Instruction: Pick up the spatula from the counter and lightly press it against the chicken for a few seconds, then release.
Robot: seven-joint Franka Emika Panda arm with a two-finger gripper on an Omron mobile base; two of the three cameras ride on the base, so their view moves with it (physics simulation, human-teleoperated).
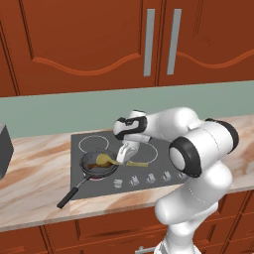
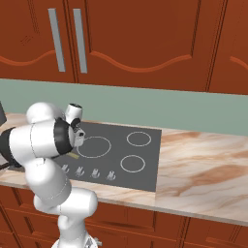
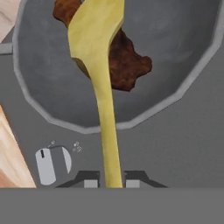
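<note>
A yellow wooden spatula (image 3: 99,65) runs up from between my fingertips, its blade lying over the brown chicken (image 3: 127,61) inside the grey pan (image 3: 183,92). My gripper (image 3: 111,183) is shut on the spatula handle. In the left base view the gripper (image 1: 124,158) hangs just right of the pan (image 1: 87,170), with the spatula blade (image 1: 105,159) over the chicken (image 1: 92,164); the handle end (image 1: 140,163) sticks out right. Whether the blade touches the meat I cannot tell.
The pan sits on the front left burner of a dark cooktop (image 1: 154,146) with a row of knobs (image 1: 149,177) along its front; its black handle (image 1: 67,197) points toward the counter edge. One knob (image 3: 50,164) lies near the gripper. A grey appliance (image 1: 4,149) stands at far left.
</note>
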